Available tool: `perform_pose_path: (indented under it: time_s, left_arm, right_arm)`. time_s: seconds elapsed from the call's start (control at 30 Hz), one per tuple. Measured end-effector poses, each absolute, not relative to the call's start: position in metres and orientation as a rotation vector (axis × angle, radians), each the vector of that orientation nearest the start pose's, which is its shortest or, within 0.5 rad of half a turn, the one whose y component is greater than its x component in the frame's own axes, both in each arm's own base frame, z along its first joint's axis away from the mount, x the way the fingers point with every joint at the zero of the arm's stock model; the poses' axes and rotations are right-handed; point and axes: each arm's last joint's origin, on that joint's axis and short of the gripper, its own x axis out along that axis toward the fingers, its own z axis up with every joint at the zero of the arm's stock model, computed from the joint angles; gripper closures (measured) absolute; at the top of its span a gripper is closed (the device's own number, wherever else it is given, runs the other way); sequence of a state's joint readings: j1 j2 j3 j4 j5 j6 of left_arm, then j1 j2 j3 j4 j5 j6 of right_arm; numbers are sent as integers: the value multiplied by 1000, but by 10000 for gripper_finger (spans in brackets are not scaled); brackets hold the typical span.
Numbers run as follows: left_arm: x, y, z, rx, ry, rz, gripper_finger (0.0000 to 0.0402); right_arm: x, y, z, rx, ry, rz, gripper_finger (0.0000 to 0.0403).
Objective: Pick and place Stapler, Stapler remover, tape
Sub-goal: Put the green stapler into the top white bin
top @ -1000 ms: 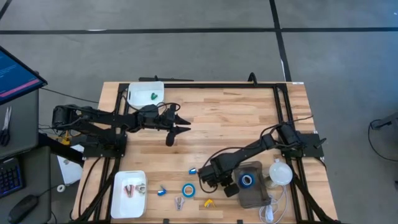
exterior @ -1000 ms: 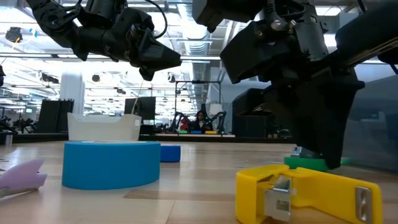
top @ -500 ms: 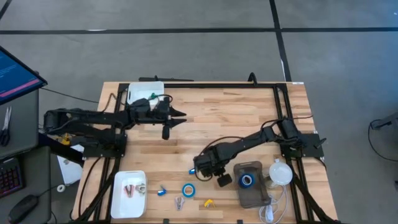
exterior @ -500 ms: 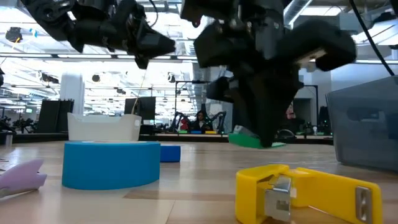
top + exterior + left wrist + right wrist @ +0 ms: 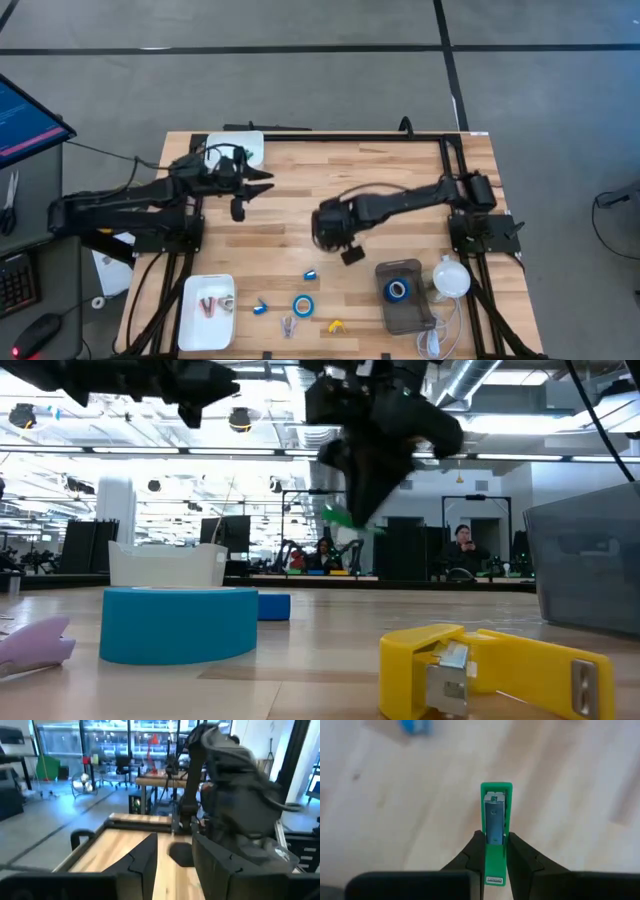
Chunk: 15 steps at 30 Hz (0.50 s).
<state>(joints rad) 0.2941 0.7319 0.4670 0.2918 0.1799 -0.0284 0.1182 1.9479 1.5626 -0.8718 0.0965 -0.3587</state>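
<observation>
So it looks roughly midway to me. The right gripper (image 5: 493, 851) has its jaws clamped on a little green stapler (image 5: 495, 827) and is carrying it in the air over the middle of the worktop (image 5: 400, 180). The left gripper (image 5: 262, 182) hovers near the white tray at the back left (image 5: 250, 142), jaws apart and holding nothing.

Containers: that back tray seems to have something small and green in it, mostly hidden by the arm. The front-left white tray (image 5: 192, 322) holds a couple of reddish bits. The grey bin (image 5: 412, 316) holds one blue tape roll (image 5: 398, 290).

Left loose near the front edge: another tape roll (image 5: 303, 305), a yellow stapler (image 5: 495, 668), and small blue and purple pieces.
</observation>
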Motion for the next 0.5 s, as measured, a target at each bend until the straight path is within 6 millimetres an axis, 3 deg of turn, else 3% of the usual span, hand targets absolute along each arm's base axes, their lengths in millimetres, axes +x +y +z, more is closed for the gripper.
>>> perform_pose_path:
  time_s: [0.3, 0.5]
  left_arm:
    - [152, 42, 276, 106, 35, 161, 289]
    - [155, 44, 267, 114, 81, 173, 289]
  right_arm:
    - [390, -6, 276, -461, 996, 86, 364]
    - [396, -25, 287, -487, 884, 39, 364]
